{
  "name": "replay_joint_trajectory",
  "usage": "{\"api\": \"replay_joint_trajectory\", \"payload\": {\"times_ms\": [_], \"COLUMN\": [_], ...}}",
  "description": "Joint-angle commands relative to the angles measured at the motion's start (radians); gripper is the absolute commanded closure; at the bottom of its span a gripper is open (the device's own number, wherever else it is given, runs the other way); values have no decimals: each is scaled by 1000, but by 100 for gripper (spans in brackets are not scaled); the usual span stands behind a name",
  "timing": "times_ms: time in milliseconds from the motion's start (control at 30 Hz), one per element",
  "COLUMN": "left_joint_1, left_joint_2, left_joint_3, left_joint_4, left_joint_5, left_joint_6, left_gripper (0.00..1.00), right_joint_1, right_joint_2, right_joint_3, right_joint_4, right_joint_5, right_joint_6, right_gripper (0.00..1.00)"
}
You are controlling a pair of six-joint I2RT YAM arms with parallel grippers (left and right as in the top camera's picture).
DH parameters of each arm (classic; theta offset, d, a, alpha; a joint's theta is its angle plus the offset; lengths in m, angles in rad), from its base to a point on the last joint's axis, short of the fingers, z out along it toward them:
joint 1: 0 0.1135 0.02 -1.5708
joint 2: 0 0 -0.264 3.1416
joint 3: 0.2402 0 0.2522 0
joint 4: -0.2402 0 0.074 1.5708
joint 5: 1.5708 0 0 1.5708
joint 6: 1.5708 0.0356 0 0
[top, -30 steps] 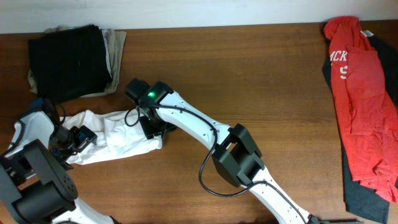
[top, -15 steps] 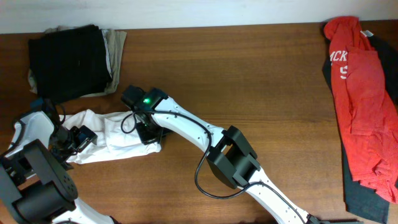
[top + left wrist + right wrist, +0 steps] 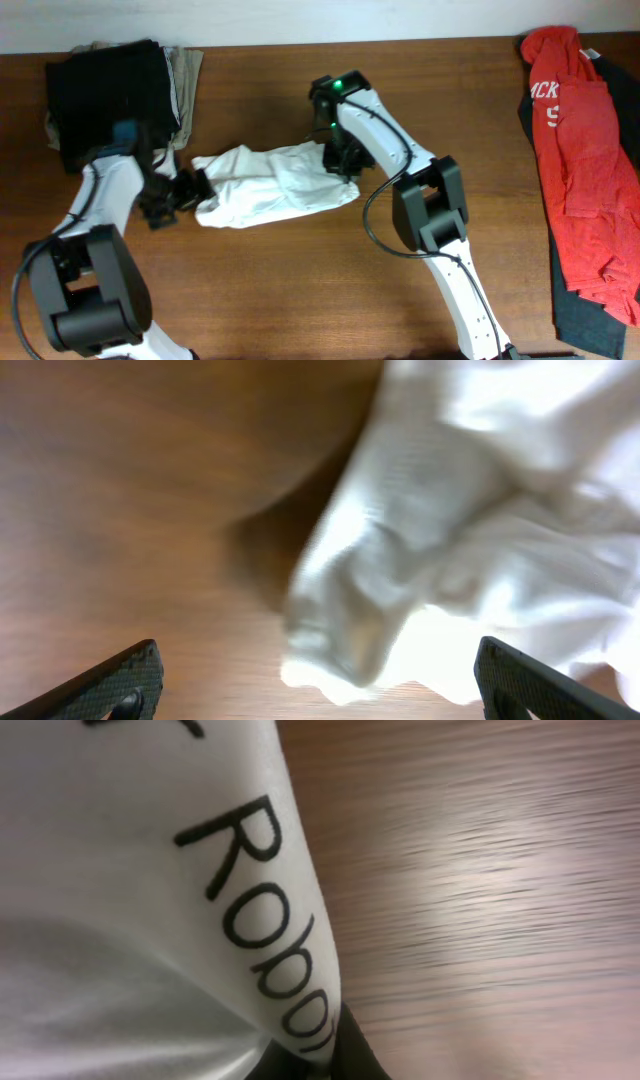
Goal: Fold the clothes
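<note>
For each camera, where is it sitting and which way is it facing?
Overhead: fixed above the table, facing straight down; both arms show, left pincer and right pincer at opposite ends of the white shirt.
Left wrist: on the left arm, looking down at the shirt's bunched end; its open fingertips show in the bottom corners.
Right wrist: on the right arm, close against the shirt's lettered cloth; both dark fingertips show, shut together.
Shared: all three see shirt and table.

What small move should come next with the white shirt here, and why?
Probably open the right gripper to let go of the shirt: its jaws are shut on one end, while the left gripper stands open by the bunched fabric at the other end. The shirt has already been drawn nearer the middle of the table.
</note>
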Motion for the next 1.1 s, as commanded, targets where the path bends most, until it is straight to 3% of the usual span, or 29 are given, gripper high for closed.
{"api": "replay_joint_trajectory", "payload": {"times_ms": [0,233,333,367,433,567,667,800,967,1067], "left_joint_1": [-57,-58,-58,-58,-58,-58,-58,-58,-58,-58], "left_joint_2": [-48,-48,-48,-48,-48,-48,-48,-48,-48,-48], "left_joint_3": [57,57,57,57,57,57,57,57,57,57], "left_joint_4": [18,55,43,44,44,42,44,51,51,51], "left_joint_5": [7,-18,-54,-54,-53,-53,-53,-53,-53,-53], "left_joint_6": [19,-3,-3,-3,-3,-3,-3,-3,-3,-3], "left_gripper": [1,1,1,1,1,1,1,1,1,1], "right_joint_1": [-33,-7,-40,-46,-54,-54,-53,-27,77,160], "right_joint_2": [-7,-69,-153,-162,-158,-158,-158,-158,-159,-152], "right_joint_3": [-10,-10,-10,-10,-16,-21,-20,-20,-20,-23], "right_joint_4": [-53,-121,-121,-121,-121,-121,-116,-60,15,84], "right_joint_5": [48,109,122,135,136,138,102,-106,-104,-57], "right_joint_6": [77,240,249,188,68,40,-64,-329,-452,-449], "right_gripper": [96,96,96,96,31,9,8,12,15,16]}}
